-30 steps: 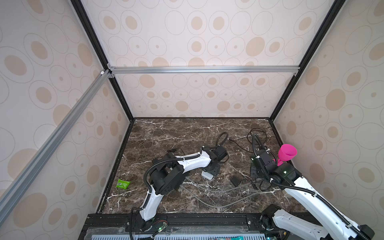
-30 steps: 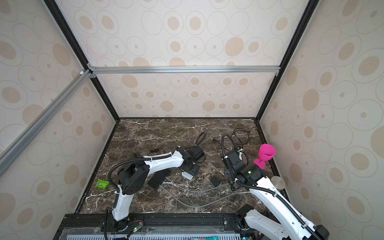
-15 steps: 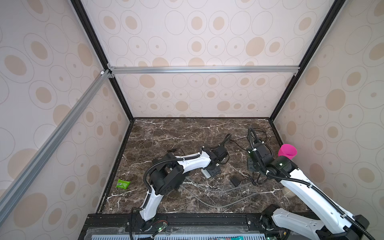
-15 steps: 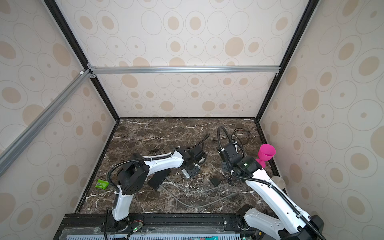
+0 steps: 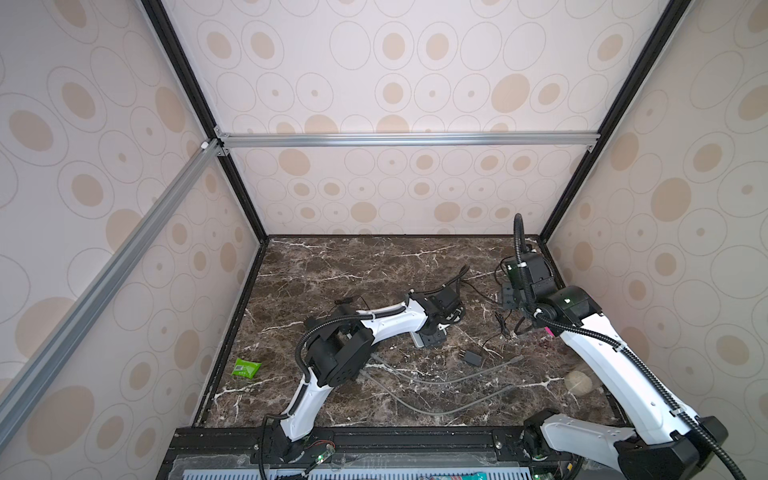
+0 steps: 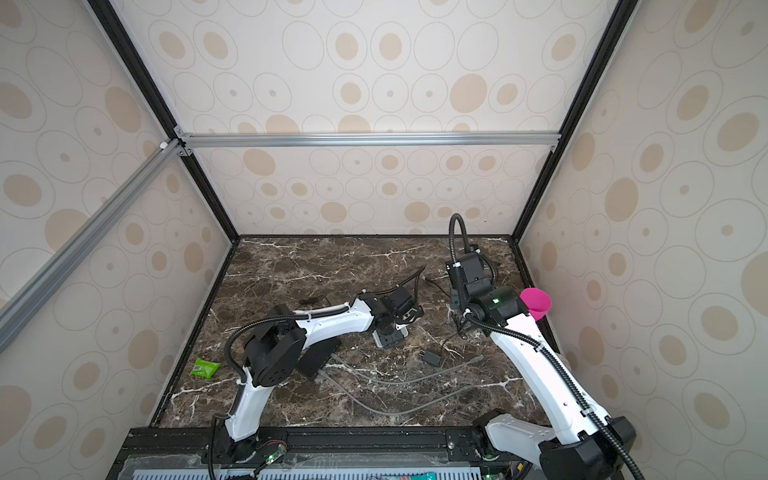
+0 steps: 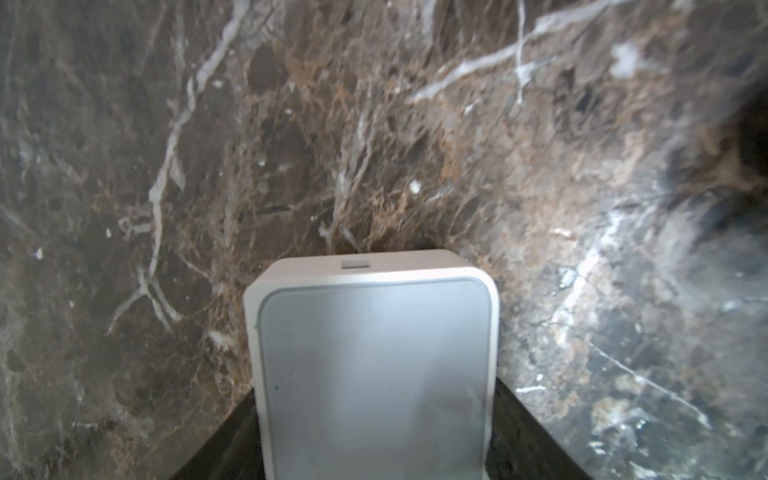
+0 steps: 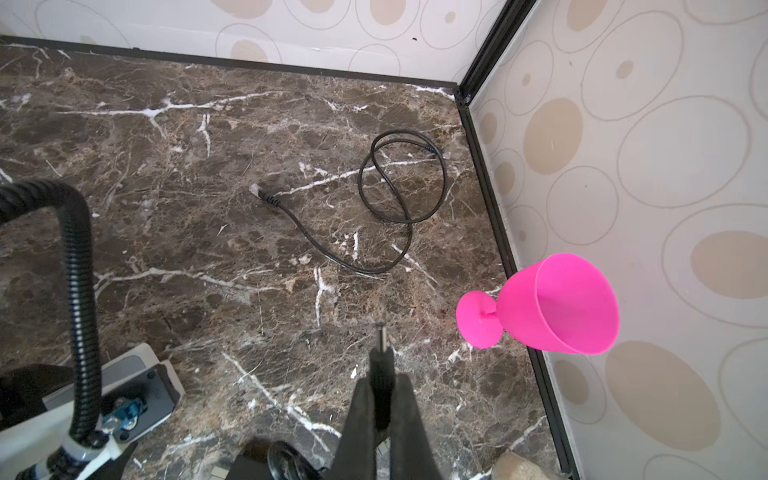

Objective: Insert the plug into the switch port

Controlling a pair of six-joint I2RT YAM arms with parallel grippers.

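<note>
Right tool (image 8: 382,380) with plug (image 8: 381,359), seemingly higher, rearward

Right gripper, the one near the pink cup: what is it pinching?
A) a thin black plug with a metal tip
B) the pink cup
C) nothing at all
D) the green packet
A: in the right wrist view the right gripper is shut on the plug, whose metal tip sticks out. The cup stands apart from it, and the packet lies far to the left.

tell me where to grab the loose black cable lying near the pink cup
Probably pinch the black boot just behind its clear plug, coming straight down, jaws across the cord: that end lies flat, clear of the coils.
</note>
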